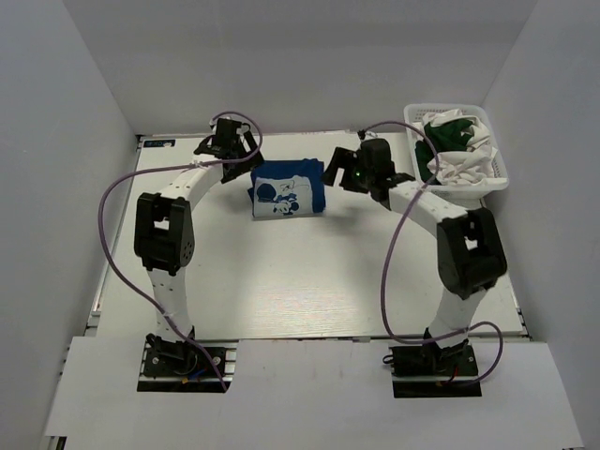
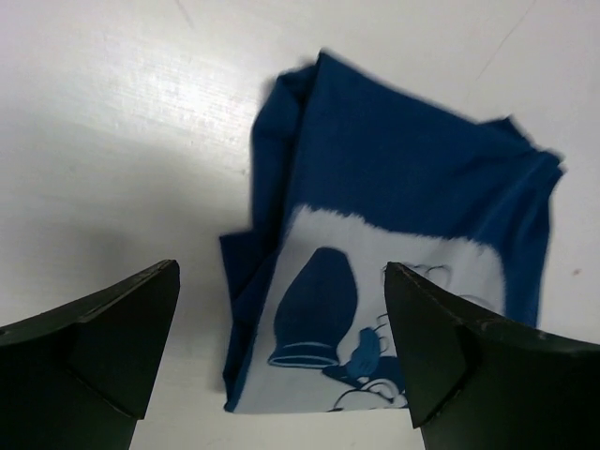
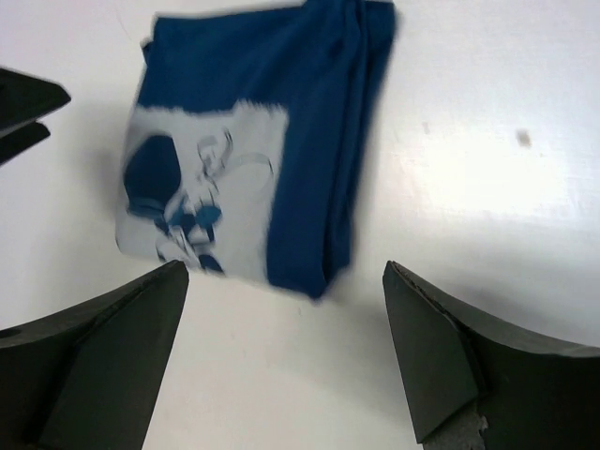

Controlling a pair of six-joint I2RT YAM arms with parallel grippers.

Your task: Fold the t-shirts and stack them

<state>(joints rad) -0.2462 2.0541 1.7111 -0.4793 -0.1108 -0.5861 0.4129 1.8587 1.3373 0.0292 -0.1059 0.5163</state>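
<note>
A royal blue t-shirt (image 1: 288, 188) with a white printed graphic lies folded into a small rectangle at the back middle of the table. My left gripper (image 1: 246, 155) hovers at its left edge, open and empty; in the left wrist view the blue t-shirt (image 2: 394, 187) fills the gap between the fingers (image 2: 112, 347). My right gripper (image 1: 342, 178) hangs open and empty just right of the shirt; its wrist view shows the blue t-shirt (image 3: 272, 141) ahead of the gripper (image 3: 286, 361). A dark green t-shirt (image 1: 448, 132) and white t-shirts (image 1: 466, 167) are bunched in the basket.
A white plastic mesh basket (image 1: 503, 176) stands at the back right corner. White walls enclose the table (image 1: 281, 281) on three sides. Purple cables loop off both arms. The left gripper's fingertip (image 3: 28, 98) shows at the left edge of the right wrist view.
</note>
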